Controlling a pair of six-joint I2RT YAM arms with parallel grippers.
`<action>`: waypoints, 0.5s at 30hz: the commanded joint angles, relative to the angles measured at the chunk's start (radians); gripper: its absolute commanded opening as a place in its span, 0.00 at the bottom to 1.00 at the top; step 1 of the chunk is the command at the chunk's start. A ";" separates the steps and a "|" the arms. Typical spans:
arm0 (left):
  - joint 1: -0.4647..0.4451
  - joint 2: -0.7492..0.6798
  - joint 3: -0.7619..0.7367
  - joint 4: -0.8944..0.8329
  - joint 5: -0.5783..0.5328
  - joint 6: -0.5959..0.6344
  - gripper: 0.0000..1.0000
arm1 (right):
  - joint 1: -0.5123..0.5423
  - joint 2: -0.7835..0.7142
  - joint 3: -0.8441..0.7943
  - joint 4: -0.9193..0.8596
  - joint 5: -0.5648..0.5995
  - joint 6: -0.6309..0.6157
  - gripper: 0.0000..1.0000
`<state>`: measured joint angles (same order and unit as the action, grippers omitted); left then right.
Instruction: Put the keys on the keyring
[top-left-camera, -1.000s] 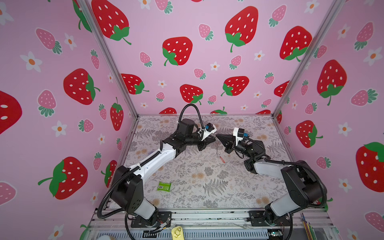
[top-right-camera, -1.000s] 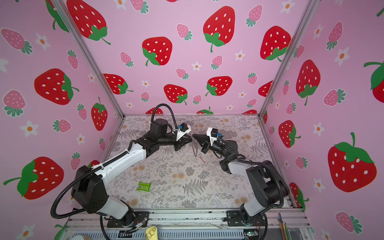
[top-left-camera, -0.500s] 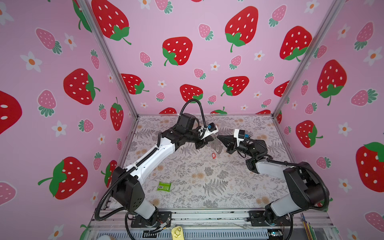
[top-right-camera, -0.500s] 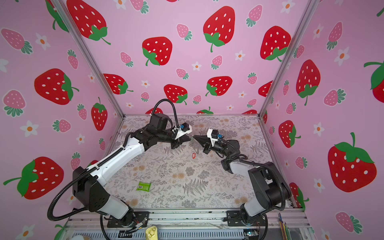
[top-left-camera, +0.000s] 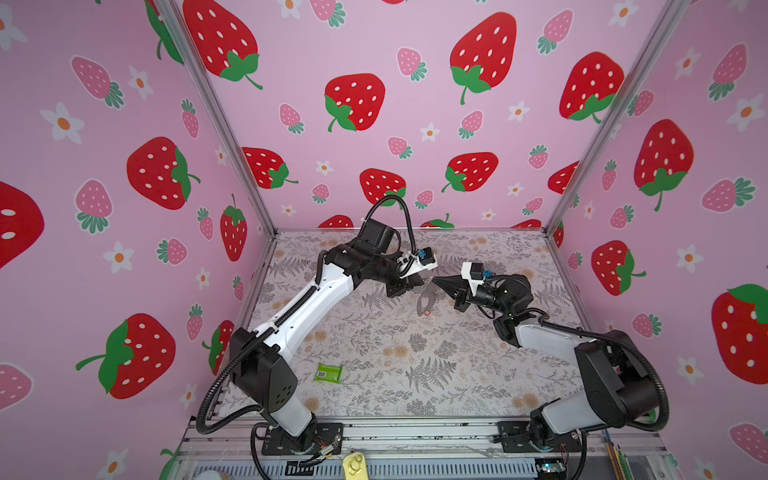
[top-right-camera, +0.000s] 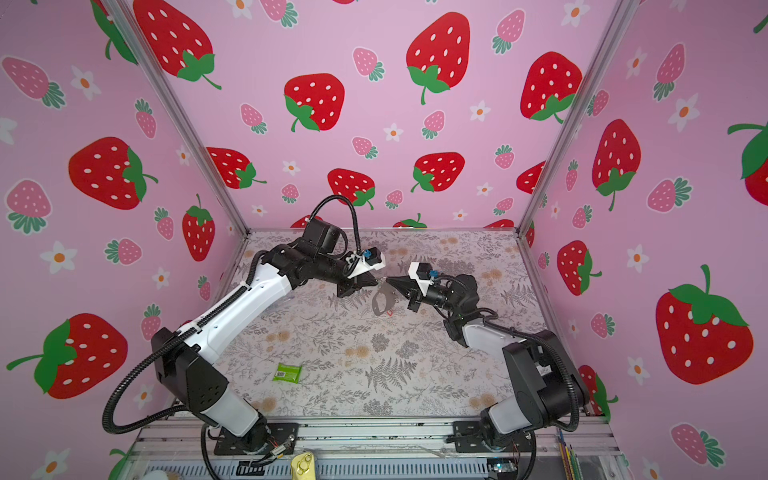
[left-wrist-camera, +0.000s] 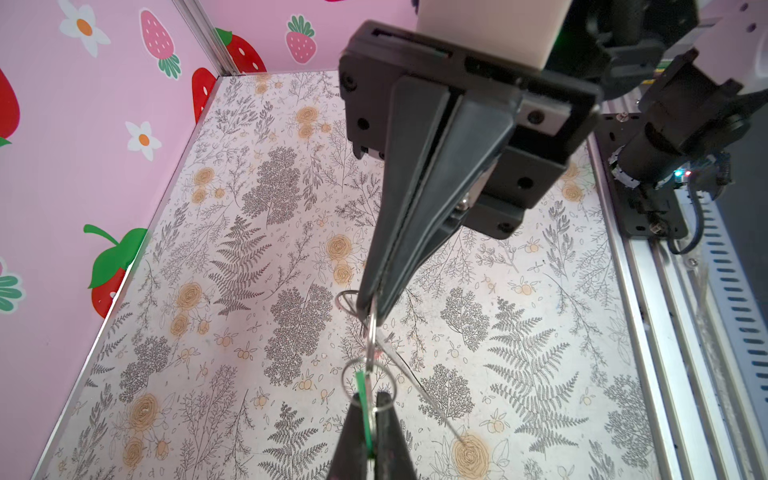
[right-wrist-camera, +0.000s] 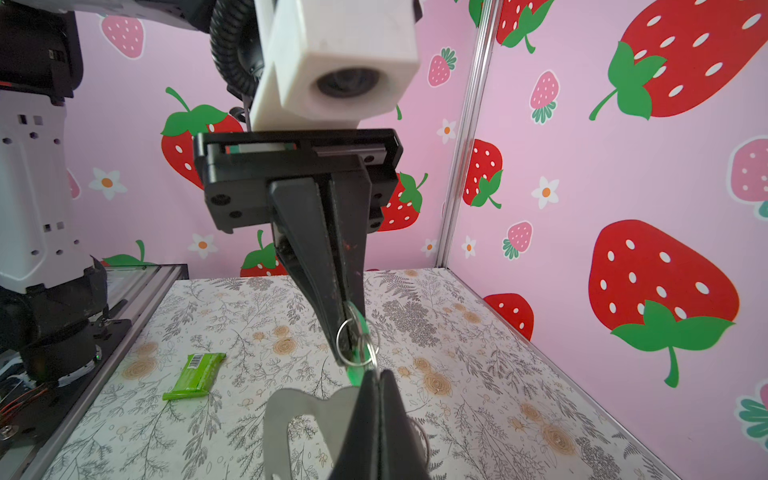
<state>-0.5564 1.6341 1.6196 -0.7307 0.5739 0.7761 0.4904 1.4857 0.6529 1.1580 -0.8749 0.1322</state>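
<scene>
Both grippers meet tip to tip in mid-air over the back middle of the table. My left gripper (left-wrist-camera: 369, 409) is shut on the green key (left-wrist-camera: 363, 395), whose metal ring (left-wrist-camera: 368, 380) stands out beyond the fingertips. Facing it, my right gripper (right-wrist-camera: 376, 376) is shut on the keyring (right-wrist-camera: 291, 415) at its metal rings. The mauve strap loop (top-left-camera: 424, 300) hangs below the jaws in both top views. A speck of red-orange key (top-left-camera: 428, 313) shows at the strap's lower end. In the right wrist view the green key (right-wrist-camera: 358, 372) touches the keyring's small rings.
A green packet with a barcode label (top-left-camera: 329, 372) lies on the floral table (top-left-camera: 415, 374) near the front left. Pink strawberry walls close in three sides. Both arm bases stand on the metal rail (top-left-camera: 415, 432) at the front.
My left gripper's jaws have closed the last bit onto the green key. The hanging strap has turned from edge-on to flat-on. The right gripper has stayed shut in place.
</scene>
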 joint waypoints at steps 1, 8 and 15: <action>-0.003 0.016 0.071 -0.109 -0.008 0.059 0.00 | -0.013 -0.029 0.041 -0.110 0.004 -0.095 0.00; -0.023 0.060 0.145 -0.150 -0.043 0.055 0.00 | -0.015 -0.015 0.059 -0.231 0.042 -0.154 0.00; -0.045 0.184 0.306 -0.259 -0.124 0.033 0.00 | -0.057 -0.047 0.030 -0.260 0.022 -0.186 0.00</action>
<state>-0.5907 1.7935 1.8336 -0.8978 0.4610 0.8021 0.4519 1.4685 0.6998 0.9398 -0.8608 -0.0044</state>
